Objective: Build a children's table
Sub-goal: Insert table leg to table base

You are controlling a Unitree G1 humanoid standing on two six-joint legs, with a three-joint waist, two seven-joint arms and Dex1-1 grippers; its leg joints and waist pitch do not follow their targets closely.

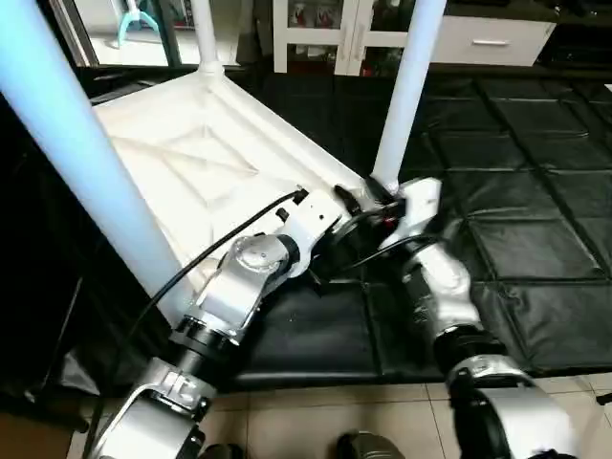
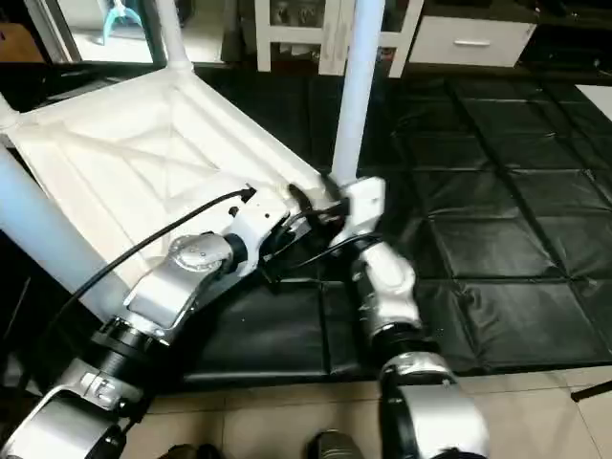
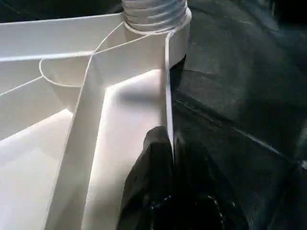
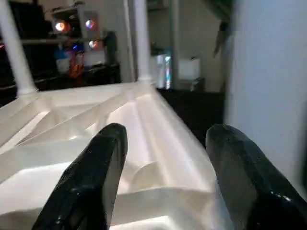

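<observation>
The children's table top (image 1: 191, 163) lies upside down on the black sheet, ribbed underside up. Four white legs stand in its corner sockets: one at the near left (image 1: 76, 143), one at the far left, one at the far corner (image 1: 204, 33), one at the right corner (image 1: 406, 96). My left gripper (image 3: 170, 136) is shut on the top's thin rim wall, a short way from the socket (image 3: 153, 14) that holds the right leg's threaded end. My right gripper (image 4: 165, 139) stands open at that leg's base, with the leg (image 4: 268, 72) just outside one finger and nothing between the fingers.
A creased black sheet covers the work surface to the right of the top. A white cabinet (image 1: 478, 38) with a drawer stands at the back. Beige floor tiles (image 1: 316, 421) run along the sheet's near edge. A black cable (image 1: 191, 268) runs along my left forearm.
</observation>
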